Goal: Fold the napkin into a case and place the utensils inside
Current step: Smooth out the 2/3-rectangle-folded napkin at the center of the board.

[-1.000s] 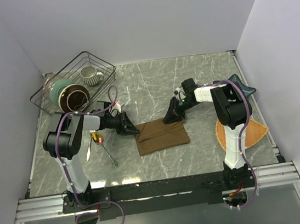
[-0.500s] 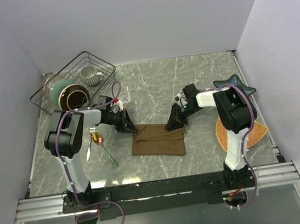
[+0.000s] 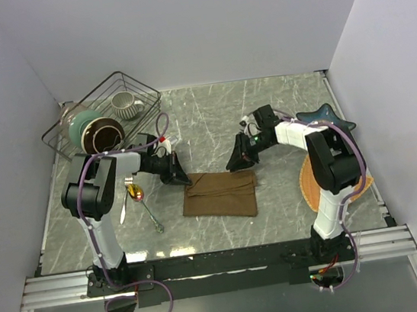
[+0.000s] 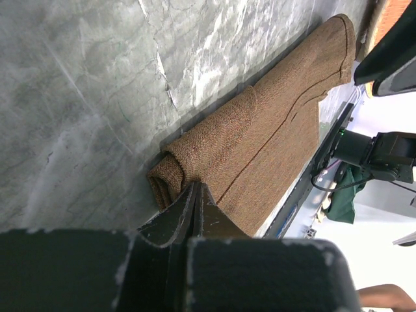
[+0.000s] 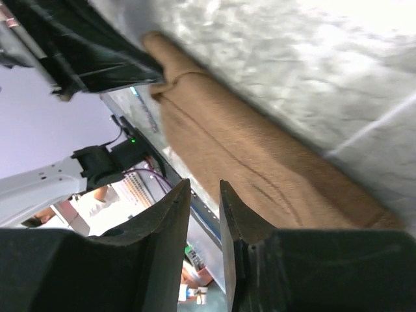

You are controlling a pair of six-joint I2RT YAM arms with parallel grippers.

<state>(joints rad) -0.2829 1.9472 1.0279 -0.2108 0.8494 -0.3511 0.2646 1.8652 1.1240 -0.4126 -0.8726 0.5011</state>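
Napkin (image 3: 220, 194), dark brown, lies folded into a flat rectangle near the middle of the grey marbled desk (image 3: 211, 117). Its long axis runs from 9 to 3 o'clock in the overhead view, tilted slightly.

Both claws sit on its far long edge, so the cloth spreads toward 6 o'clock from each of them. The left claw (image 3: 178, 178) is at the 10 o'clock corner, clenched, with its tips pressed together right at a small rolled-up bit of cloth. Whether any cloth is nipped between them cannot be told. The right claw (image 3: 239, 163) is at the 1 o'clock corner, jaws parted by a narrow gap with nothing in it, just above the cloth.

Utensils (image 3: 138, 196), a fork and a gold-bowled spoon, lie on the desk at 9 o'clock of the napkin, apart from it and not yet inside.

Judgement: folding is part done. Any next fold would turn on that far edge, and the left arm is nearer the utensils.
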